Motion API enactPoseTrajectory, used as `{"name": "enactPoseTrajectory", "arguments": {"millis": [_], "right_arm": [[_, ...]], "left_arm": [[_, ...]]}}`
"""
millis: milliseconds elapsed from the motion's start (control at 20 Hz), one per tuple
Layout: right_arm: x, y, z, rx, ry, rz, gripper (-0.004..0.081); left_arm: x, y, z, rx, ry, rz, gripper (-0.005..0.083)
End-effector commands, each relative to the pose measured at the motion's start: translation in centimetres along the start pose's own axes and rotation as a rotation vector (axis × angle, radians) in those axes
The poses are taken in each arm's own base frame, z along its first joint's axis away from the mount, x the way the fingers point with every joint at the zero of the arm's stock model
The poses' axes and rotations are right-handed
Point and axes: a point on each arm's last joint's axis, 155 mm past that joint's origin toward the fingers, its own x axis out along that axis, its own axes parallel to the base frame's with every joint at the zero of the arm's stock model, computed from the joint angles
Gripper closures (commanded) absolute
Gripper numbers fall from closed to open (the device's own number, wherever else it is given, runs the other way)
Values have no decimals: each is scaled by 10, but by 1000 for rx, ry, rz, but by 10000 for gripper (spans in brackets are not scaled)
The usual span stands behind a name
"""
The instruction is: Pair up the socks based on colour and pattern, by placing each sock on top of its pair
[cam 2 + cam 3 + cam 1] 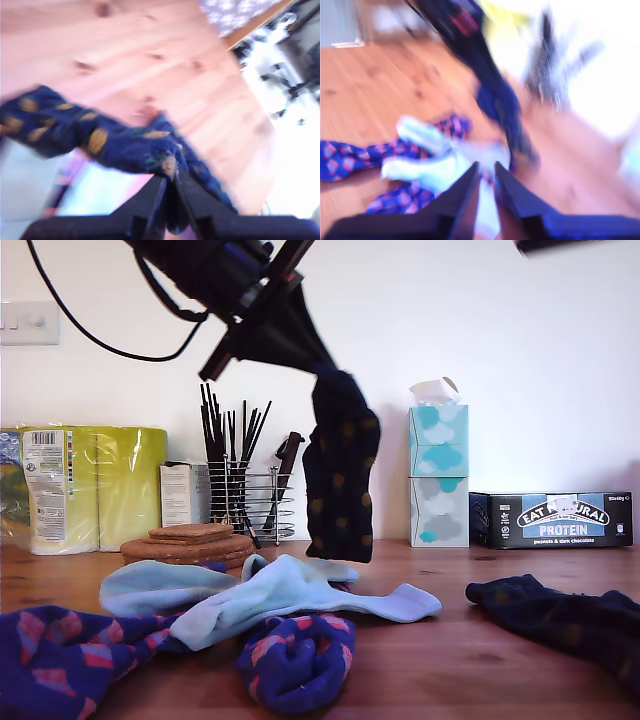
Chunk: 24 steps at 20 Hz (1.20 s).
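My first gripper (pixel 300 350) (pixel 170 177) is shut on a dark navy sock with orange-yellow spots (pixel 340 470) (pixel 100 140), which hangs high above the wooden table (pixel 450 660). Its match (pixel 560 615) lies crumpled at the exterior view's right. Two pale blue socks (pixel 300 600) (pixel 150 585) overlap at the middle. Two blue-purple socks with pink-red diamonds (pixel 60 660) (pixel 295 660) lie in front of them. My second gripper (pixel 484 172) is shut on nothing, up in the air and looking at the pile (pixel 430 160) and the hanging sock (pixel 495 100). A dark piece of an arm (pixel 555 245) shows at the exterior view's top right.
Along the back wall stand yellow paper rolls (pixel 90 485), a white box (pixel 185 495), a wire rack of black sticks (pixel 245 495), stacked tissue boxes (pixel 438 480) and a protein bar box (pixel 560 520). Cork coasters (pixel 190 543) sit before the rack.
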Motion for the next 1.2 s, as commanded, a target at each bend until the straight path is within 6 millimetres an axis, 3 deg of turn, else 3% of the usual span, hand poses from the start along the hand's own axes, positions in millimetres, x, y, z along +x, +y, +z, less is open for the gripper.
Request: {"name": "enactPoseTrajectory", "arguments": {"millis": [0,150,350,650,900,1000,1100,1150], "right_arm": [[11,-1,5,-104,-24,-9,381],[36,-7,4,-320,-6,-54,366],[69,-9,-17,-560,101,-90,405],[95,-17,-27,-636,147,-152,412],[114,-22,-38,-705,173,-171,506],[117,-27,-32,-706,150,-204,615],[116,-33,-28,-705,158,-230,782],[115,-39,-25,-703,164,-253,783]], "left_arm": [[9,-6,-7,-40,16,-33,797],[11,-21,-4,-90,12,-91,797],[11,-25,1,-112,-4,-108,797],[10,-26,-1,-113,4,-116,797],[10,-30,-4,-115,19,-136,797],[10,-30,-4,-116,20,-137,797],[11,-32,-8,-115,35,-136,797],[12,-33,-11,-110,43,-137,797]]}}
